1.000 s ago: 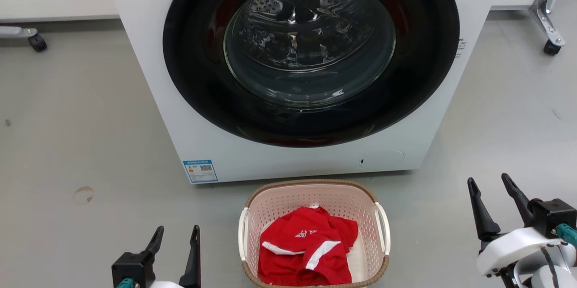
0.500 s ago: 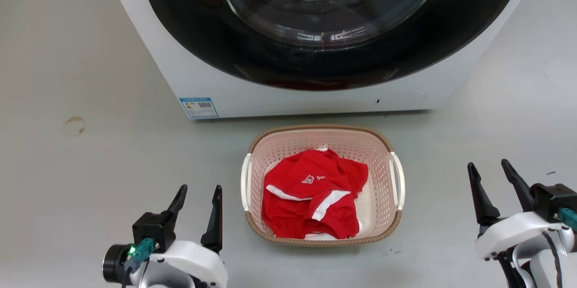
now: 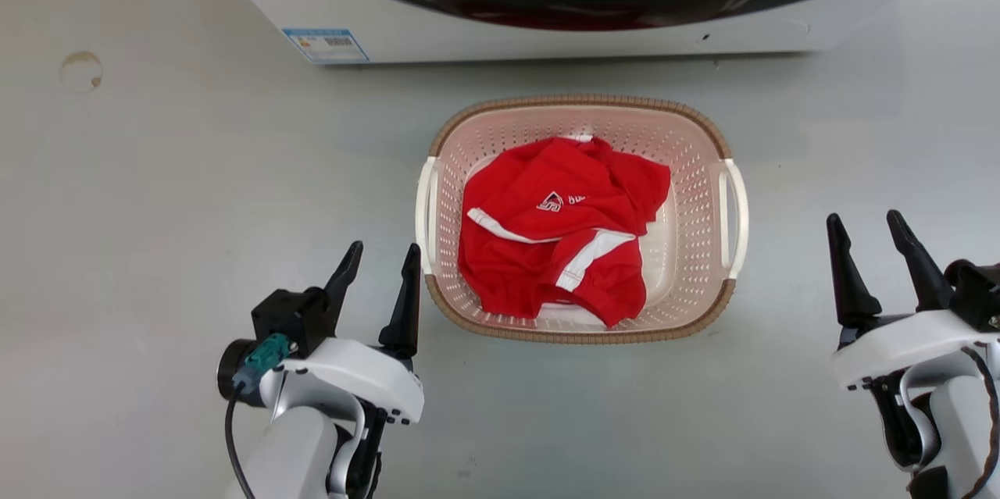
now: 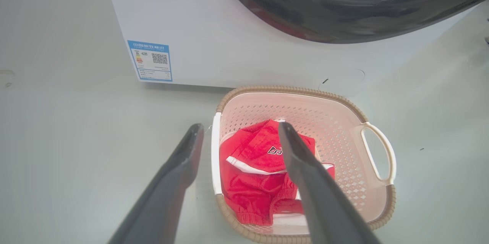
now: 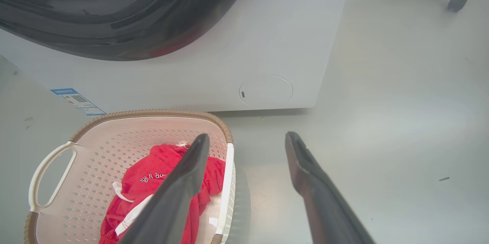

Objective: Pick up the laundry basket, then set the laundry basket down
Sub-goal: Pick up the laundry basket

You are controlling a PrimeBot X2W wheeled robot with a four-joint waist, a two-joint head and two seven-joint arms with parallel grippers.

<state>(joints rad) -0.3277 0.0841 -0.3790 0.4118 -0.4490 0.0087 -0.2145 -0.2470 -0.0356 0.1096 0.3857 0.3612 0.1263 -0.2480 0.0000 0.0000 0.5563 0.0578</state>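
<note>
Left gripper [image 3: 383,249] is hovering open and empty just beside the laundry basket [image 3: 578,102], the right gripper [image 3: 864,218] likewise, farther off the other side. The laundry basket is sitting on the floor [image 3: 195,171] before the washing machine [image 3: 469,42]; the approach is apparently running, each gripper next needing to clamp its white handle [image 3: 426,210].

White forearms [image 3: 351,378]; long black fingers [image 3: 405,304]
</note>
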